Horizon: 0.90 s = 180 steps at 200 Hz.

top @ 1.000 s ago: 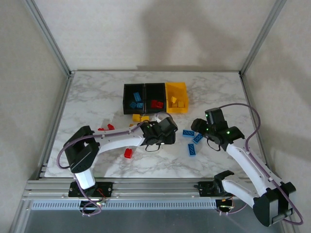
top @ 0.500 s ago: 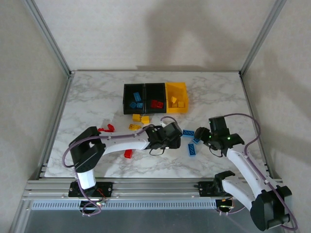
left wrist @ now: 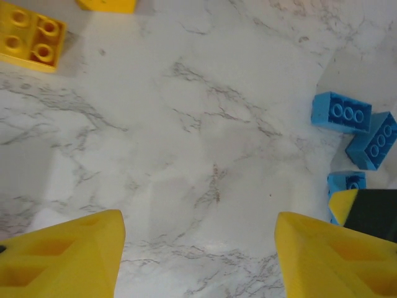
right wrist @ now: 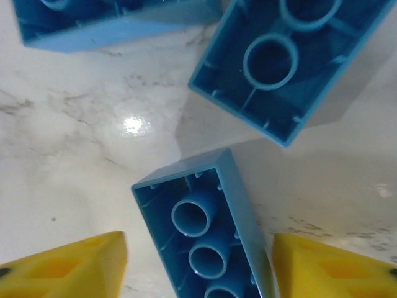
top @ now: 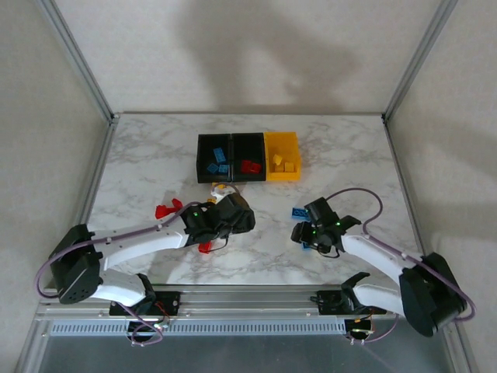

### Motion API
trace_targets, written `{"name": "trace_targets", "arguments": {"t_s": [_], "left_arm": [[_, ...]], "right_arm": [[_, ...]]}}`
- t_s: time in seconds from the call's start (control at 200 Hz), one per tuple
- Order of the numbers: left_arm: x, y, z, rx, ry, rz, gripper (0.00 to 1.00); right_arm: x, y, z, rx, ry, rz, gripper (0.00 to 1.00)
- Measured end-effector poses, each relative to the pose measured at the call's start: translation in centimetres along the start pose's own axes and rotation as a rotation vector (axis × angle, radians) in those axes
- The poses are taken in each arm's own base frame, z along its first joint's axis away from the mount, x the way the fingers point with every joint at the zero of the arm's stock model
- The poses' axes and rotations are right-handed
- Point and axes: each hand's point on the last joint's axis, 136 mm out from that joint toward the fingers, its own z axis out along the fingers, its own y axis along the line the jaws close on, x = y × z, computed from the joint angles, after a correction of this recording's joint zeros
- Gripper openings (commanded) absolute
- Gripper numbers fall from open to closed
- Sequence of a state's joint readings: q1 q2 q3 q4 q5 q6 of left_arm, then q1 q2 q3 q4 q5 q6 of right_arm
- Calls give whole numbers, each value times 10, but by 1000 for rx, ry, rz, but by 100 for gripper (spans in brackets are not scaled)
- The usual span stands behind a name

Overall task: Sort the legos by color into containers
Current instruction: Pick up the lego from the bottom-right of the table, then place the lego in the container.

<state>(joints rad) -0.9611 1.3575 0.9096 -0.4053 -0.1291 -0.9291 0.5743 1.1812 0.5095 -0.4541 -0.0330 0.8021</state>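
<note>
On the marble desk (top: 140, 155) the yellow bin (top: 283, 176) ends a row of three and holds yellow bricks (top: 287, 165). The middle black bin (top: 248, 177) touches it and holds a red brick (top: 249, 165). The far black bin (top: 213, 178), on the other side of the middle one from the yellow bin, holds blue bricks (top: 217, 161). The right gripper (top: 304, 233) is low over the desk, well in front of the yellow bin on the arms' side. Its yellow fingertips (right wrist: 62, 270) are spread either side of an overturned blue brick (right wrist: 205, 230) lying hollow side up. There is a gap on the left, so it is not pinched. Two other overturned blue pieces (right wrist: 291, 56) lie just beyond it, and one loose blue brick (top: 300, 212) sits between this gripper and the yellow bin. The left gripper (top: 237, 216) hangs in front of the yellow bin and to its left. Its fingers (left wrist: 68, 254) are spread wide over bare marble with nothing between them. A loose yellow brick (top: 220, 188) lies between it and the row. Two loose red bricks (top: 165, 208) lie farther left of the yellow bin, near the left arm.
</note>
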Motion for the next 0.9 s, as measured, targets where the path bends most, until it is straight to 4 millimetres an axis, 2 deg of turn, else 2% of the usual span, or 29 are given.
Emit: {"name": "trace_targets", "arguments": {"t_s": [0.085,0.15,0.225,0.391,0.621,0.761,0.901], "left_arm": [[-5,12,-4,-11,-16,-24,65],[-9,21,-7,-22,-26,-42,65],[-15,28,-12,-28,-47,-62,65],[-34,45,-26,-19,-107,-127,66],[-69,85,-45,-45,-192,-251,66],[-86,103,-51,-55,-221,-295,66],[-100,123,-55,-71,-237,-343,66]], "right_arm": [[-1,-1,4,53,7,-8,33],[-4,4,4,69,2,-28,27],[-6,22,4,51,-4,-69,23],[-17,71,-10,-22,-43,-148,22],[-60,150,-31,-132,-118,-220,23],[-85,202,-31,-194,-142,-273,23],[-107,248,-23,-242,-151,-318,24]]}}
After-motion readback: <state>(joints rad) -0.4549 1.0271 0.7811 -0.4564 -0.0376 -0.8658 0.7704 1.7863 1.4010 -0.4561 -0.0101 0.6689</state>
